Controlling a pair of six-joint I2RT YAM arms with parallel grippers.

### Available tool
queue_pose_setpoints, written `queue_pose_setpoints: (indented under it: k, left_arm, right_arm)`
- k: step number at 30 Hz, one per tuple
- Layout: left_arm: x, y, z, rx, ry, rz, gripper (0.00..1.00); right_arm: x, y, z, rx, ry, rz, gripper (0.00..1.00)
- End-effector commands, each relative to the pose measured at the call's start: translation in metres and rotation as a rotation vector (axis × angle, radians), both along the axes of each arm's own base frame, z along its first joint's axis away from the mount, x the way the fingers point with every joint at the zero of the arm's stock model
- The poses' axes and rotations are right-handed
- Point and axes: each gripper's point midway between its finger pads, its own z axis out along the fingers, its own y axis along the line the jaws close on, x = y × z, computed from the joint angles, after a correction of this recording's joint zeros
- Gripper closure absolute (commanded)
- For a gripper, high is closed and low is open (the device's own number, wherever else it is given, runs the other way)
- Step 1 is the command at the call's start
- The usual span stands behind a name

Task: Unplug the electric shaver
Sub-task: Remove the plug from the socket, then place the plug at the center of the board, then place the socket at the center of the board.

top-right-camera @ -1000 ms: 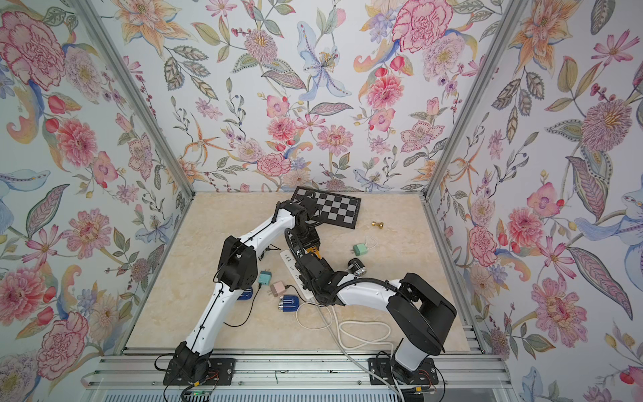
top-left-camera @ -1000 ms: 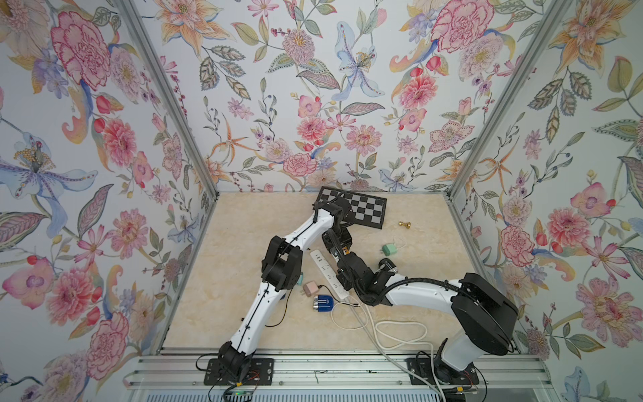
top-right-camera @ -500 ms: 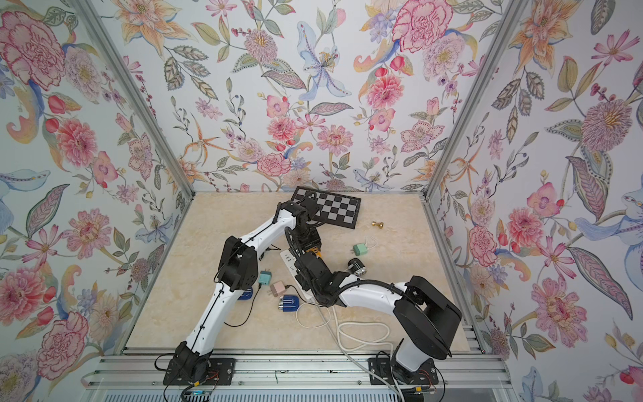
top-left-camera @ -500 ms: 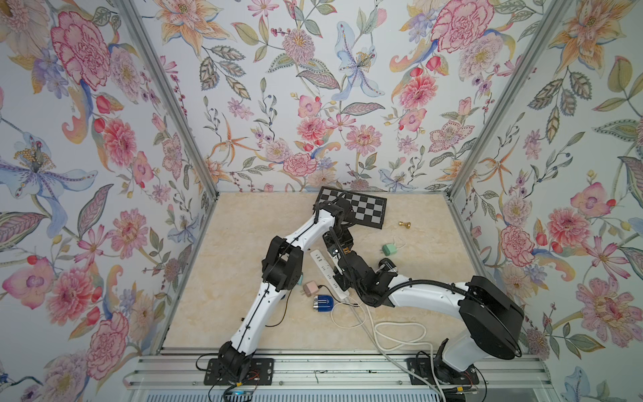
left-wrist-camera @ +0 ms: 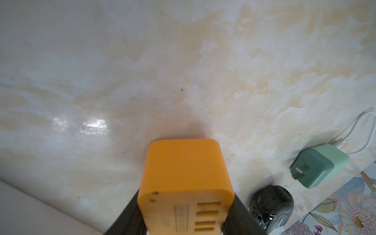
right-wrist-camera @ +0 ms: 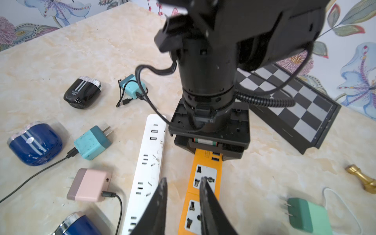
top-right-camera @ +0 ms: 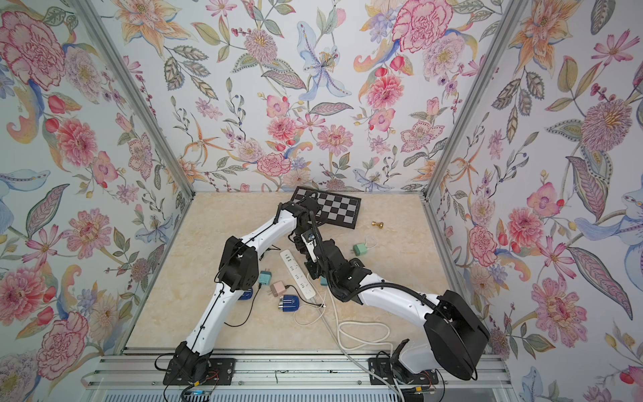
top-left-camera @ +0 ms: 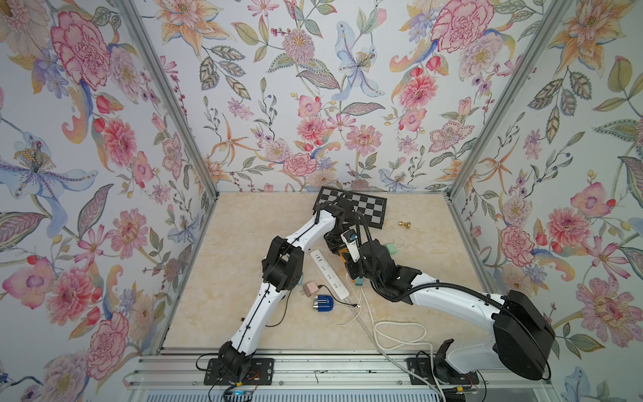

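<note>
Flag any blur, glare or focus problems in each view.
Left wrist view: the orange plastic power strip is soft so close to the lens, and a bright glare patch sits on the beige marbled tabletop. Right wrist view: the black fingers in the foreground and the left arm's black wrist above are out of focus. Both top views: sharp, evenly lit, soft shadows.

Colour rundown: the chunky orange plastic power strip has white socket panels, while the long white power strip is plain. The small black electric shaver has silver stripes and a silver head; the rounded blue electric shaver gets white stripes. The chargers are a two-tone teal cube charger, a pink-and-mauve cube charger and a mint green cube charger. The checked chessboard is black and grey, the little chess piece gold, the marbled tabletop cream-beige, and the wallpapered walls pastel florals
</note>
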Motion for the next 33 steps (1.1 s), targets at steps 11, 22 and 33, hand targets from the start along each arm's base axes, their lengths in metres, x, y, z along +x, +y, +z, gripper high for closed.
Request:
queue_pose_setpoints:
  k: [11, 22, 33]
  left_arm:
    - [0.005, -0.003, -0.029, 0.043, -0.046, -0.057, 0.72]
    - [0.029, -0.006, -0.011, 0.034, -0.198, -0.114, 0.68]
    - [0.042, 0.009, 0.006, 0.115, -0.319, -0.182, 0.65]
  right_arm:
    - [-0.003, -0.047, 0.025, 0.211, 0.095, -0.073, 0.98]
    - [-0.008, -0.084, 0.020, 0.311, 0.200, -0.130, 0.99]
    - [-0.013, -0.068, -0.010, 0.323, 0.337, -0.022, 0.99]
